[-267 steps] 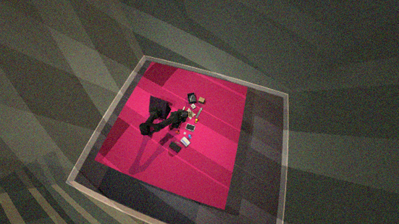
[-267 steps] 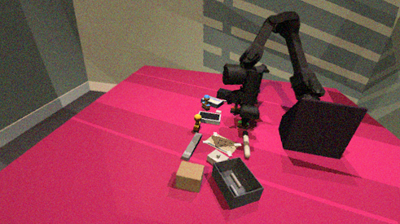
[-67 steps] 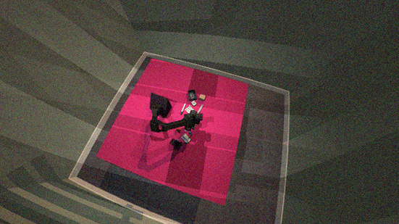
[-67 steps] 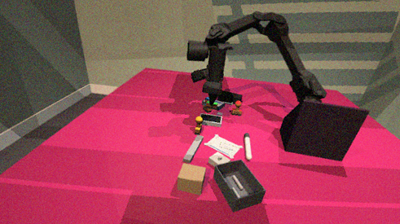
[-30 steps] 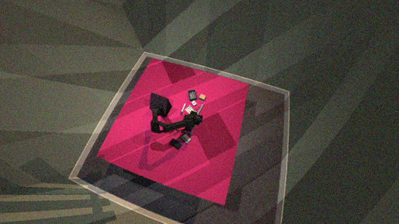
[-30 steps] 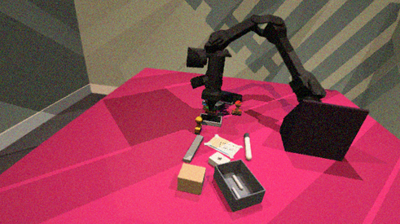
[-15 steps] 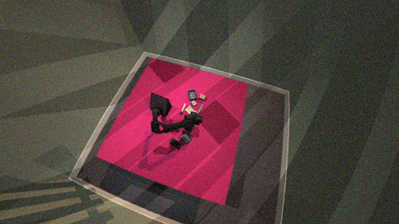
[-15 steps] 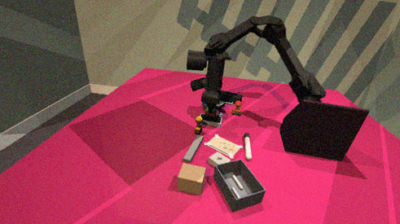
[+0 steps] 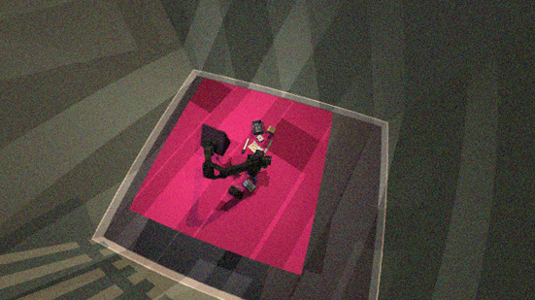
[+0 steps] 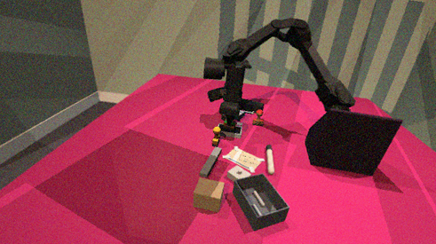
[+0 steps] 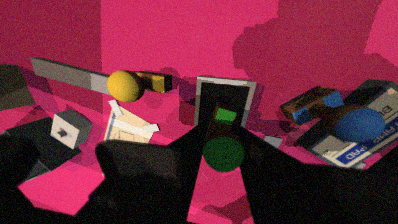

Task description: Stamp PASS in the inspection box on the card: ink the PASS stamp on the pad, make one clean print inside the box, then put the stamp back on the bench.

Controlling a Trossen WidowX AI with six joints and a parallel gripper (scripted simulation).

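Observation:
My gripper (image 10: 230,119) (image 11: 219,127) is shut on the green-knobbed stamp (image 11: 223,154), which is upright. The stamp's base is over the black ink pad (image 11: 235,93), inside its pale-rimmed open case; whether it touches the pad is unclear. The case also shows in the exterior view (image 10: 236,134), beneath the fingers. The cream card (image 9: 254,146) (image 10: 245,159) (image 11: 131,129) lies taped down, with faint printed lines; part of it is hidden by the gripper in the wrist view. The stamp's lettering cannot be read.
A yellow-knobbed stamp (image 10: 216,129) (image 11: 124,86), red-knobbed stamp (image 10: 259,113) and blue-knobbed stamp (image 11: 360,124) stand around the pad. A grey bar (image 10: 211,161) and marker (image 10: 270,161) flank the card. A white-topped block (image 10: 238,173), tan block (image 10: 209,196) and dark open box (image 10: 271,219) lie beyond.

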